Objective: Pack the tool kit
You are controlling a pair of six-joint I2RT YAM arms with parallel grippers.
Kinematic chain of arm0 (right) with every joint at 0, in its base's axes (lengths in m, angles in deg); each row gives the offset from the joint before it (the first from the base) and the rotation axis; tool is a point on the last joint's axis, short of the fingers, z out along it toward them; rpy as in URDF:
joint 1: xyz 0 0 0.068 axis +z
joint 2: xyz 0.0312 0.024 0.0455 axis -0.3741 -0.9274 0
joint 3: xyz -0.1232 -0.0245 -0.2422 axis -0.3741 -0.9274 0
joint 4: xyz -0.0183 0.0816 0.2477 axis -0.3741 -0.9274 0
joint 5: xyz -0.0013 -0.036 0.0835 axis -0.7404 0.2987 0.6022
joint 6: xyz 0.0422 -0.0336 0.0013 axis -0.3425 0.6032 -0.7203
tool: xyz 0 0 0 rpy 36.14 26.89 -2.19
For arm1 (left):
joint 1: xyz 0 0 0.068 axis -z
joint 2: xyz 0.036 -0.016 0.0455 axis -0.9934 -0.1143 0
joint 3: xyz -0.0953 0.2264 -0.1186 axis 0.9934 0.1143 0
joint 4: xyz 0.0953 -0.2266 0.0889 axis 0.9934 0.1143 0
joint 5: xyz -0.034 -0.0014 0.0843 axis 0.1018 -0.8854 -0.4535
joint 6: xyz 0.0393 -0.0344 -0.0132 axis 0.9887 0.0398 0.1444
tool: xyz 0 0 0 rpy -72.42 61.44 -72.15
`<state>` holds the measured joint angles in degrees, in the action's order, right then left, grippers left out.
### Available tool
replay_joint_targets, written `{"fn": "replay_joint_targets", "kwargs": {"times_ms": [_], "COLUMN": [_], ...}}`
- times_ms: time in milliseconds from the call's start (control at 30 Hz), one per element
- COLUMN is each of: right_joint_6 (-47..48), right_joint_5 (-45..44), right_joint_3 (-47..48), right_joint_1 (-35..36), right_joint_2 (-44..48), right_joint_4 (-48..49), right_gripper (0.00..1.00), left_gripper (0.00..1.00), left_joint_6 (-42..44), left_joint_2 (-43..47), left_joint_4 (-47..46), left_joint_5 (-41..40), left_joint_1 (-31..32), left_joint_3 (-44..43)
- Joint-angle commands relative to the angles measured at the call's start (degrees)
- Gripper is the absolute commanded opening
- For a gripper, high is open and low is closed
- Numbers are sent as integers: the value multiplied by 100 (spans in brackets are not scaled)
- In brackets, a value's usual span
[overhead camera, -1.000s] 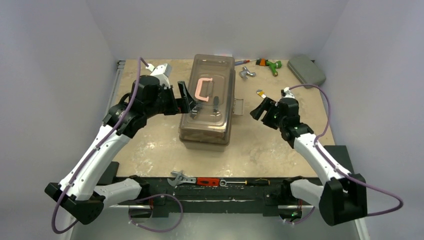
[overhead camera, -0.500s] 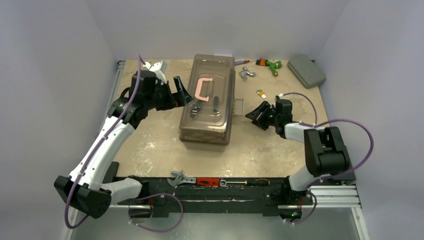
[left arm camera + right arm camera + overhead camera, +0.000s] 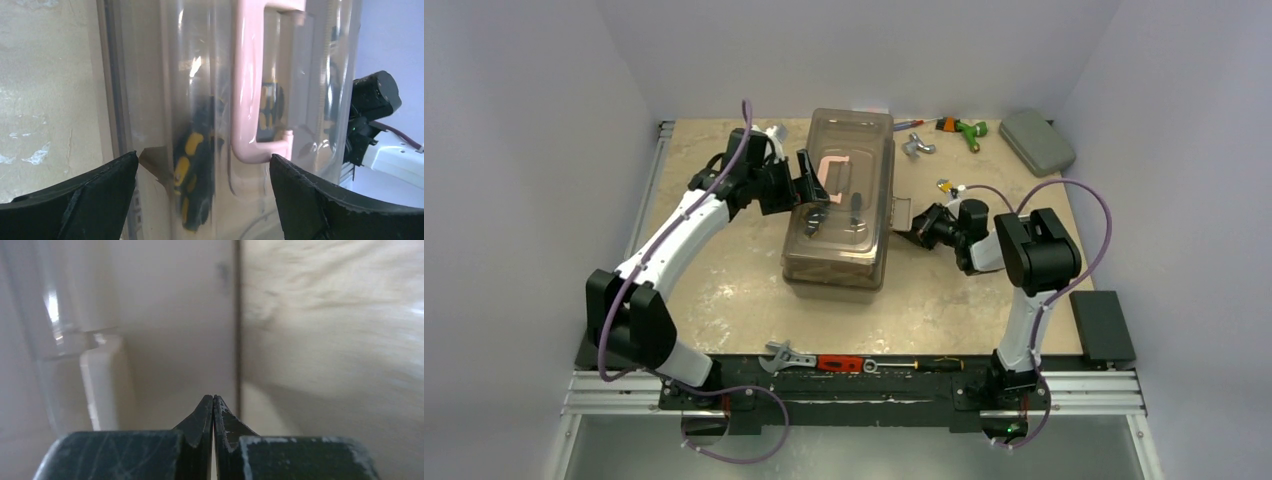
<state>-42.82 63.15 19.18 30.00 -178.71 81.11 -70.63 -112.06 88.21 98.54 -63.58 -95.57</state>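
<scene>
The tool kit's tan-brown toolbox stands mid-table with its smoky lid down and its pink handle on top. My left gripper hovers open over the lid's left half, beside the handle. In the left wrist view the pink handle rises between the fingers, and a yellow-and-black tool shows through the lid. My right gripper is shut with nothing in it, its tips right at the box's right side by the latch. The right wrist view shows the shut tips facing the box wall.
A wrench, a red-handled tool and a screwdriver lie on the front rail. At the back lie a green-and-orange tool, a metal clamp and a flat grey case. A small yellow piece lies behind the right gripper.
The right gripper closed and slid left up to the toolbox's right side. The left gripper, still open, moved right onto the lid beside the handle.
</scene>
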Motion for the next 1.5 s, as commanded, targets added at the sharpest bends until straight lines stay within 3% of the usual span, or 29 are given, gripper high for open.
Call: {"fn": "replay_joint_targets", "kwargs": {"times_ms": [0,167,367,500,667,733,900,1033,1300,1467], "right_joint_6": [-1374,-2002,-1808,-936,1332,1958,2653,3287,3784,3874], "right_joint_5": [845,1046,1150,1038,42,-576,-1783,-2781,-4675,-5128], "right_joint_3": [162,158,228,364,1150,1571,2568,3884,4933,5162], "right_joint_1": [192,305,430,570,938,1142,1584,1954,2506,2638], "right_joint_2": [-284,-312,55,531,1341,1498,1401,782,132,-178], "right_joint_4": [3027,4340,3996,2428,-1624,-2788,-4747,-6542,-7998,-8267], "right_gripper": [0,0,0,0,0,0,0,0,0,0], "left_gripper": [99,95,92,91,90,90,90,89,88,89], "left_joint_6": [-17,-17,-53,-53,12,22,18,7,95,117], "left_joint_2": [-179,-491,-722,-743,-699,-706,-898,-994,-976,-972], "left_joint_4": [-484,-696,-867,-901,-905,-914,-1000,-1113,-1027,-1017], "left_joint_5": [405,652,811,779,659,649,698,744,688,683], "left_joint_1": [-104,-105,-105,-105,-96,-97,-99,-87,-87,-90], "left_joint_3": [-274,-257,-154,-50,95,140,228,318,330,365]}}
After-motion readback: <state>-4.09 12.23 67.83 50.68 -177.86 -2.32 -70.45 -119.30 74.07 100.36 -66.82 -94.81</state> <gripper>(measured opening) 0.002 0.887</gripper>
